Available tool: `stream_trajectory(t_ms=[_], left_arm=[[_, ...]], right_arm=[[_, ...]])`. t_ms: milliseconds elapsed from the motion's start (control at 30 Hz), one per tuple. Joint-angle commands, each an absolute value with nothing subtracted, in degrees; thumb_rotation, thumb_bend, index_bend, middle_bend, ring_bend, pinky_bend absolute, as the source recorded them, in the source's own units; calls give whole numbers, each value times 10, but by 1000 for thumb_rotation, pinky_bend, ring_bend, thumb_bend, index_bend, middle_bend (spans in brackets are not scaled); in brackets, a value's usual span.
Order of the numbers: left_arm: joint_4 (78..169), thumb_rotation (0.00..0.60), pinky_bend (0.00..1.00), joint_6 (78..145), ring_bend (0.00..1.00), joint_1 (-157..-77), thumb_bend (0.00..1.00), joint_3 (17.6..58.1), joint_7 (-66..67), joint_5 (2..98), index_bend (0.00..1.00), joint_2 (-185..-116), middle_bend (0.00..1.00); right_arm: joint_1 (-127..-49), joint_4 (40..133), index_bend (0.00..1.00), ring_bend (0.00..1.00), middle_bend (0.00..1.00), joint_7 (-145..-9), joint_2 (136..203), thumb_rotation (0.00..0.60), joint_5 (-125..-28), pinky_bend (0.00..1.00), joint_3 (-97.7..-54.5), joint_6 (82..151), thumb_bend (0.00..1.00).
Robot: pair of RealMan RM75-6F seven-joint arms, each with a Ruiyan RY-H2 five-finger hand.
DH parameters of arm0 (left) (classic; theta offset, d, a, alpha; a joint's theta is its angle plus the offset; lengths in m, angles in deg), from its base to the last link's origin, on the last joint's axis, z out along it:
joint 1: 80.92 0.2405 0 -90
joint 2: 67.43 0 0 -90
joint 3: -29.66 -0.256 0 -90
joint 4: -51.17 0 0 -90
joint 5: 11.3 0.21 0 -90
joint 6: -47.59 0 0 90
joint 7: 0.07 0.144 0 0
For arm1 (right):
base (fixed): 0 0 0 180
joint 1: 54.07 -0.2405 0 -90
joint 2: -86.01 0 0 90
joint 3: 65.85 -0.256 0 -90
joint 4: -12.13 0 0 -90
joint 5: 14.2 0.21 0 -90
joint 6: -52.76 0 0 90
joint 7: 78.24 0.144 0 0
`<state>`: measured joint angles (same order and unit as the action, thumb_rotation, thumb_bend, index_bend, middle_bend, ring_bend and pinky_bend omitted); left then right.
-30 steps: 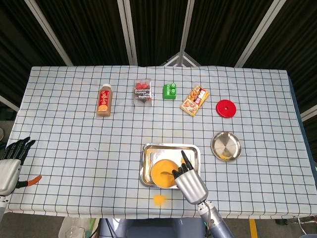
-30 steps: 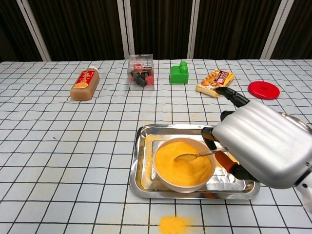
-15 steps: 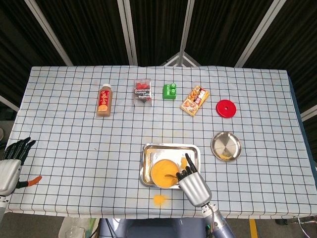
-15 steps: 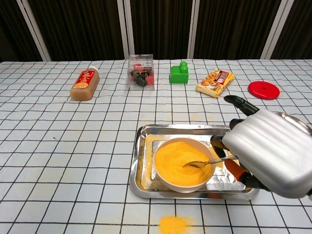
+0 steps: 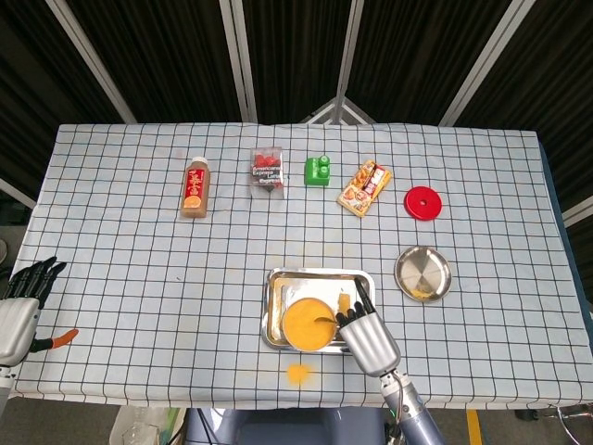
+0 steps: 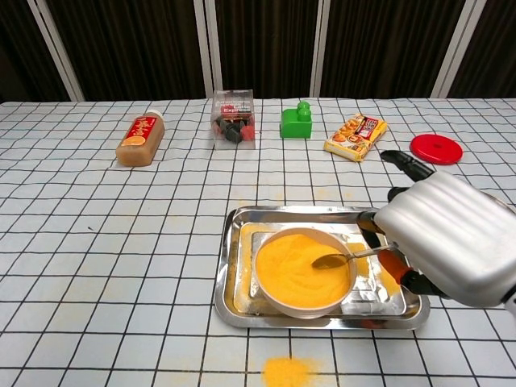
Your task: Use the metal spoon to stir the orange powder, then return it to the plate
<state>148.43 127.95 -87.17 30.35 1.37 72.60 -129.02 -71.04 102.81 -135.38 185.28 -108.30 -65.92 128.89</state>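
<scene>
- Chest view shows your right hand [image 6: 451,242] grasping the metal spoon [image 6: 343,258] by its handle, with the spoon's tip resting on the orange powder [image 6: 294,270] at the right side of the bowl [image 6: 302,302].
- The bowl sits inside the steel tray [image 6: 234,298], and the round plate [image 5: 423,273] where the spoon must end up lies just right of that tray, well clear of your hand.
- Your left hand [image 5: 20,301] hangs at the table's left edge, fingers spread and holding nothing.
- Judge the spoon as stiff, thin and smooth, so it could twist in your fingers; keep your hold well back on the handle, where you have it now.
- The powder is loose and light, and some already lies spilled on the cloth [image 6: 286,371] in front of the tray, so stir gently and low.
- Compared with a second ago, your hand has pulled right, dragging the spoon's tip from the middle of the powder toward the bowl's right rim.
- The bowl and tray have not shifted.
</scene>
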Motion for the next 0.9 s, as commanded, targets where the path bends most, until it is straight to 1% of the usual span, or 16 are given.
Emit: stream_trajectory(t_ms=[33, 600, 900], left_arm=[[1484, 600, 0, 1280, 0, -871, 0, 303, 13, 726, 0, -1290, 0], [1485, 600, 0, 1279, 0, -872, 0, 303, 11, 727, 0, -1290, 0], [1486, 600, 0, 1278, 0, -871, 0, 303, 10, 725, 0, -1289, 0]], right_arm=[[-711, 1031, 946, 467, 792, -1354, 1852, 600, -1084, 0, -660, 1289, 752], [-696, 1074, 946, 467, 792, -1360, 1830, 600, -1104, 0, -633, 1295, 753], [-687, 1076, 946, 467, 792, -1361, 1824, 600, -1102, 0, -625, 1292, 753]])
